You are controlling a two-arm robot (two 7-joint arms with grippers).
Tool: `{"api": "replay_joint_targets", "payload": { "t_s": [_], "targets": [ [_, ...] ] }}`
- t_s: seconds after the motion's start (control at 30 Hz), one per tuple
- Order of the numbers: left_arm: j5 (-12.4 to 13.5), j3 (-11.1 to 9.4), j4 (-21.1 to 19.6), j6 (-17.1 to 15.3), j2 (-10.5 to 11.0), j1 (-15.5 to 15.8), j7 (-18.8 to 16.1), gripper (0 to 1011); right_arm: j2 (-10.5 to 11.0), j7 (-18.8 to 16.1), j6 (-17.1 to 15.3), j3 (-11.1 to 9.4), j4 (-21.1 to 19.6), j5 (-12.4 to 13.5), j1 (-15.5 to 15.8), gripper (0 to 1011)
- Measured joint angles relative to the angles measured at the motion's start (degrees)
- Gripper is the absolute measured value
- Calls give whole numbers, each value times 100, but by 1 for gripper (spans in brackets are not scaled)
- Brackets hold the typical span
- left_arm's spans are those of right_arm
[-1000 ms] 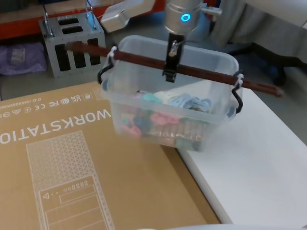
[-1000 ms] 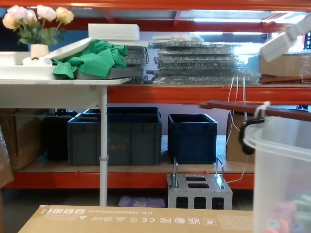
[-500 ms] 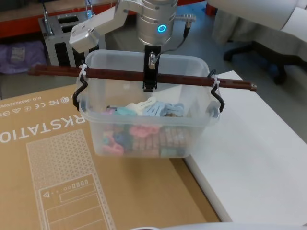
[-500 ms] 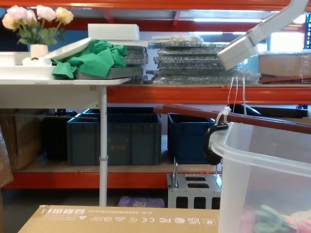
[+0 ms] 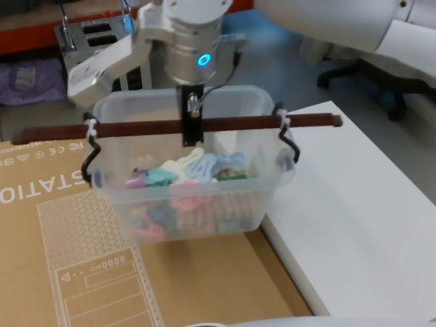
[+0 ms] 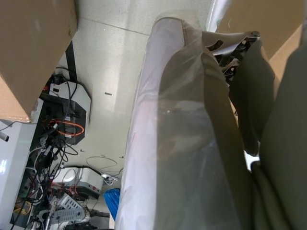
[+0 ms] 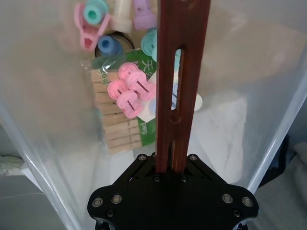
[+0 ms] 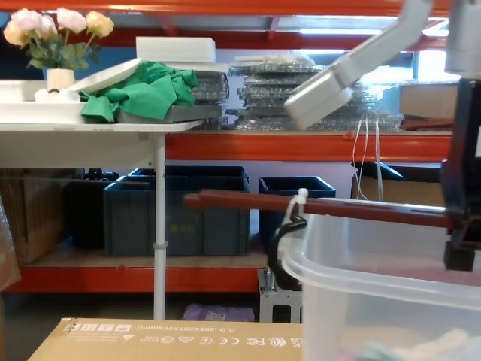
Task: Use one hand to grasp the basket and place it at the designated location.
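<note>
As I watched, the box (image 5: 82, 272) lay flat w/ its printed face up, taking the robot's left side. The white table (image 5: 361, 225) sat just beside it on the right. The right arm (image 5: 327, 20) came in from upper right, its joint ring lit blue. The basket (image 5: 204, 211) hung from it over the box's right edge, one corner reaching toward the table. I couldn't tell if the bottom touched the box. From the chest view the basket (image 8: 376, 301) stood low and to the right. The handle (image 5: 238, 124) ran approx level across the rim, sticking out well past both sides. The right gripper (image 5: 191, 131) was clamped tight on the handle near mid-length, fingers either side of the bar. White zip ties (image 5: 90, 126) held the bar to black hooks (image 5: 87, 167) at each end. Inside lay pastel clips (image 7: 127, 93) and wooden pegs (image 7: 112, 127).
</note>
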State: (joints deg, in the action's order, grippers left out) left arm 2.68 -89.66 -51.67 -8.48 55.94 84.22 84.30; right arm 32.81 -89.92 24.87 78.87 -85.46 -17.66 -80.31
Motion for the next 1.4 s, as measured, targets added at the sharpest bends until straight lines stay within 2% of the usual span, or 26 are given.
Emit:
{"api": "replay_joint_targets", "payload": {
  "t_s": [0.37, 0.6, 0.93, 1.07, 1.4],
  "targets": [
    [0, 0, -1, 0, -1, 0, 0, 0, -328, 282, 273, 337, -181, -439, -5, 0],
    [1, 0, 0, 0, -1, 0, 0, 0, -509, 422, 393, 518, -178, -617, -28, 0],
    [1, 0, 0, 0, 0, 0, 0, 0, -695, 550, 503, 679, -127, -700, -85, 0],
    [1, 0, 3, 0, 0, 0, 0, 0, -835, 659, 532, 762, -68, -725, -72, 0],
    [1, 0, 3, 0, 0, 0, 0, 0, -1060, 820, 488, 974, 56, -808, 11, 0]
  ]
}}
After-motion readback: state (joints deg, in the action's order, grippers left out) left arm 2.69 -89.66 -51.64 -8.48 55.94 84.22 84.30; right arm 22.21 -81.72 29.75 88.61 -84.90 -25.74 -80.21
